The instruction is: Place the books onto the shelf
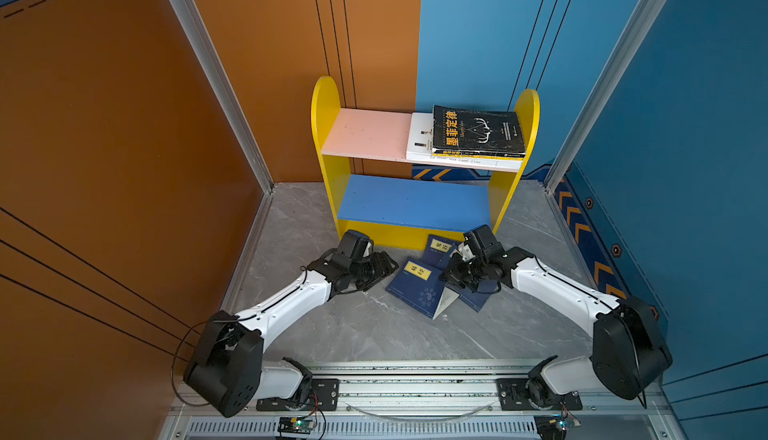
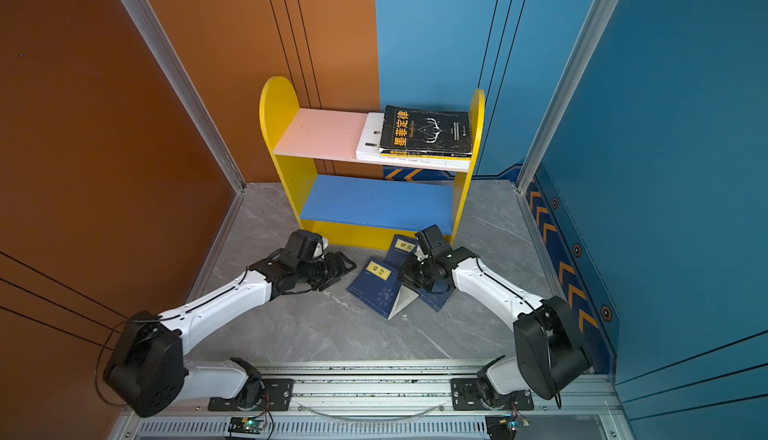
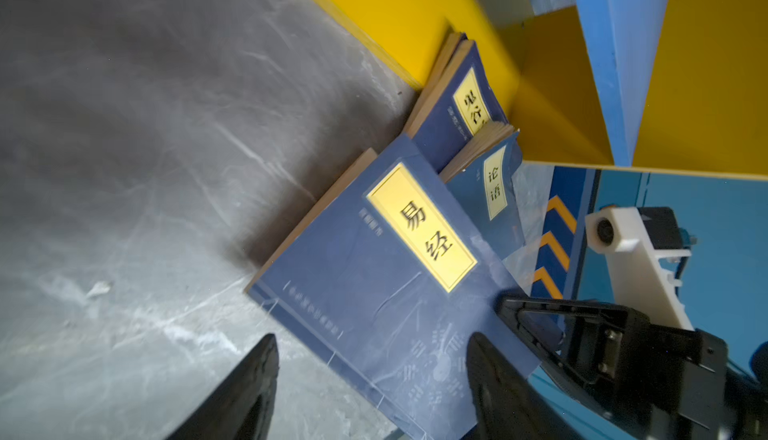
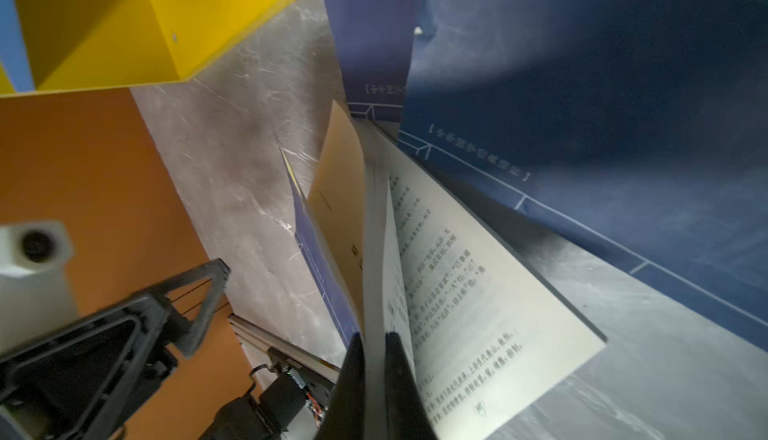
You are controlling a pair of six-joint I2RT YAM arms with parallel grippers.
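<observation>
The shelf (image 1: 328, 126) stands against the back wall. On its pink upper board a black book (image 1: 478, 130) lies on a white book (image 1: 419, 137). Three navy books with yellow labels lie on the floor in front of it. The nearest navy book (image 1: 415, 288) (image 3: 374, 259) has fallen partly open. My right gripper (image 1: 446, 278) (image 4: 372, 338) is shut on a bundle of its pages (image 4: 478, 292) at its right edge. My left gripper (image 1: 388, 265) (image 3: 372, 338) is open at the book's left side, one finger over the cover and the other over the floor.
A second navy book (image 3: 457, 97) leans at the shelf's yellow base strip. The third navy book (image 3: 494, 193) lies partly under my right gripper. The blue lower board (image 1: 411, 201) is bare. Orange and blue walls close in both sides of the grey floor (image 1: 332, 334).
</observation>
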